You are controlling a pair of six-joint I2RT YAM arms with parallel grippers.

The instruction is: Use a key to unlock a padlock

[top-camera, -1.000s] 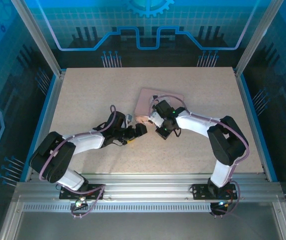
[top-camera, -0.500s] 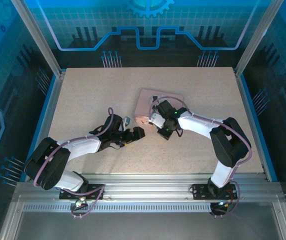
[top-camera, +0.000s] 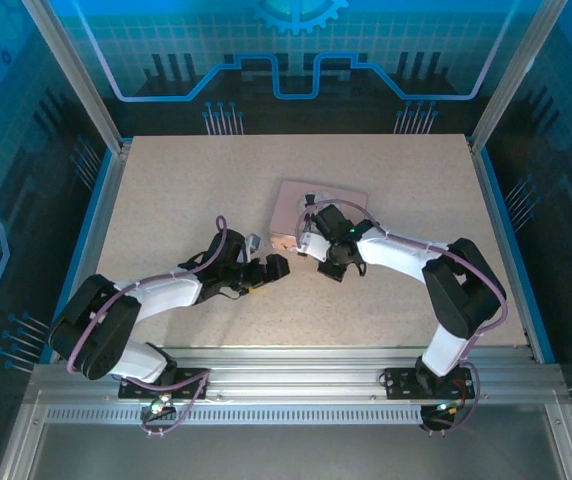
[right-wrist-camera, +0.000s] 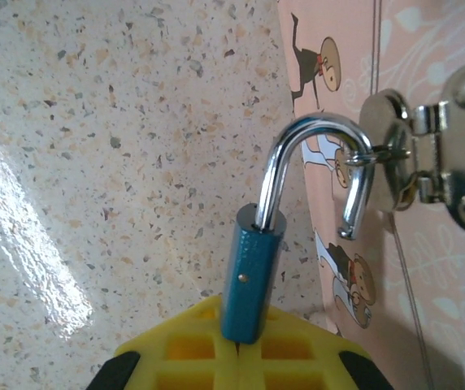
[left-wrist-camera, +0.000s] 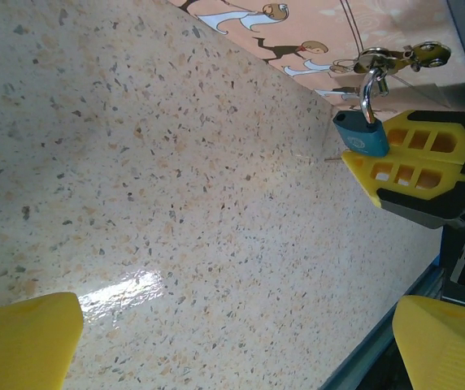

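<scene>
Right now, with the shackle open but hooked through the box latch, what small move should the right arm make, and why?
Probably: right gripper pushes the padlock forward so its free shackle end backs out of the latch ring. The lock is open but hooked there.

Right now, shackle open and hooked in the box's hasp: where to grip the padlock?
Pinch the padlock by its blue body, across the flat faces, from its bottom end. The shackle is thin, round and threaded through the hasp.
</scene>
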